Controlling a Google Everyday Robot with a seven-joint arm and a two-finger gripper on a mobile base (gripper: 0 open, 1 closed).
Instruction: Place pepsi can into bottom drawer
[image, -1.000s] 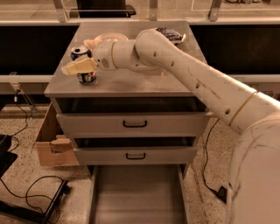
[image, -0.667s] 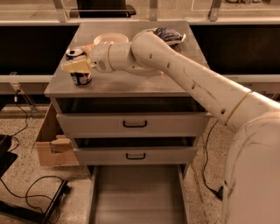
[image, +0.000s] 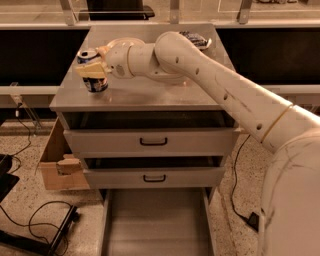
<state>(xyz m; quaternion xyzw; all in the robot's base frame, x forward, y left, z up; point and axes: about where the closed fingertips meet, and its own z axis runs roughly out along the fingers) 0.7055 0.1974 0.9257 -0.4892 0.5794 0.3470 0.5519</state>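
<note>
Blue pepsi can (image: 96, 84) in pincer (image: 91, 70) over countertop (image: 150, 95), two handled drawers (image: 150, 142) below.

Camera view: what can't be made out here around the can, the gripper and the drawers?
pepsi can: label mostly covered by the gripper, which sits at it on the left front of the cabinet top; whether it has hold is unclear.
bottom drawer: front end cut off by the lower picture edge.
upper two drawers: insides lost in shadow.
snack bag at the back: partly hidden behind the arm.
</note>
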